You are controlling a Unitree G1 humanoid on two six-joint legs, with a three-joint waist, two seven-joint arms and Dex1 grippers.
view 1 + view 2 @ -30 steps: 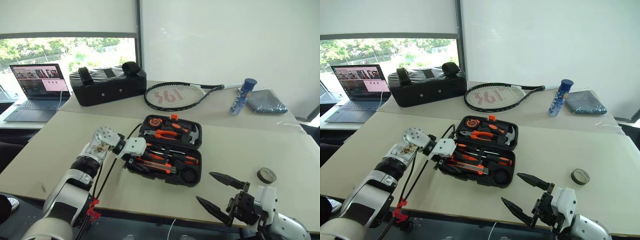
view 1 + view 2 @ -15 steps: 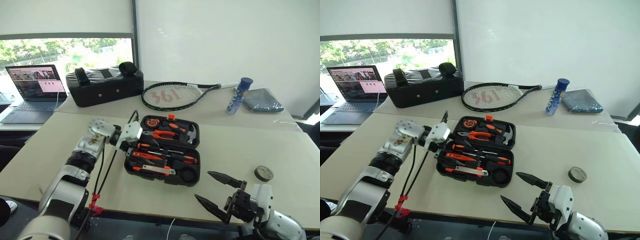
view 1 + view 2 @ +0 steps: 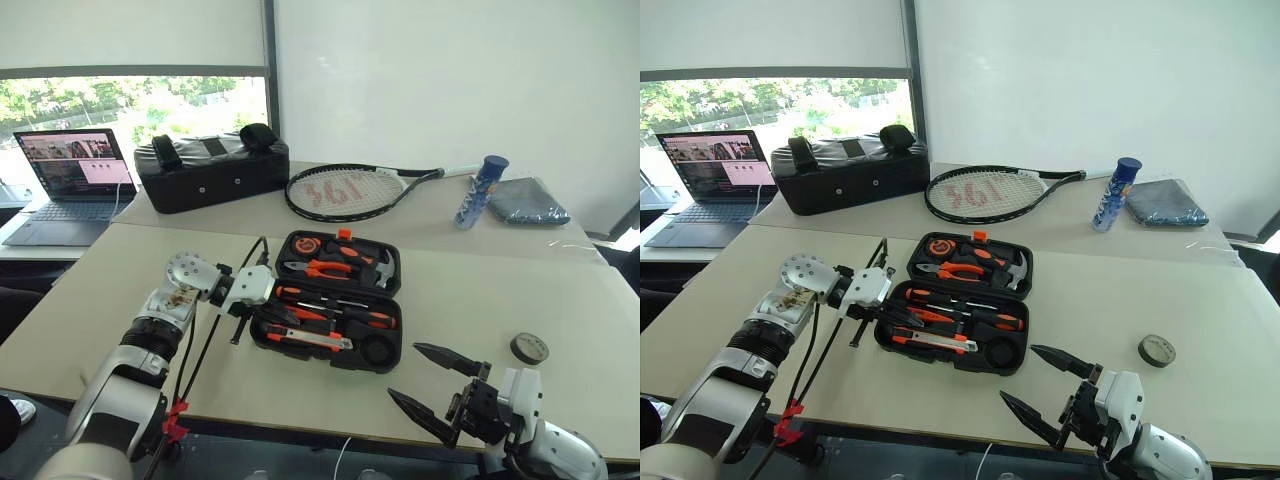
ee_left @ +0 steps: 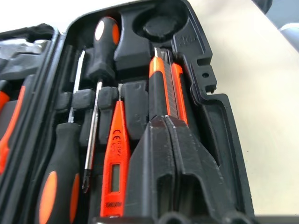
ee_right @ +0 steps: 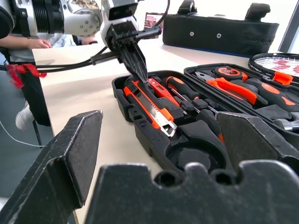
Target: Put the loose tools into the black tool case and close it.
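My left hand (image 3: 262,312) is pinched shut, empty, over the near-left corner of the open black tool case (image 3: 330,300), just above the utility knife (image 5: 148,106); dragging it could unseat seated tools. My right hand (image 3: 432,385) hangs wide open near the bench (image 3: 560,300) edge. The tape roll (image 3: 529,348) lies loose, far right, with open room around it.

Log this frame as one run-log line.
left gripper: shut, over tool case | right gripper: open, idle | tape roll: on table, outside case | lid: open
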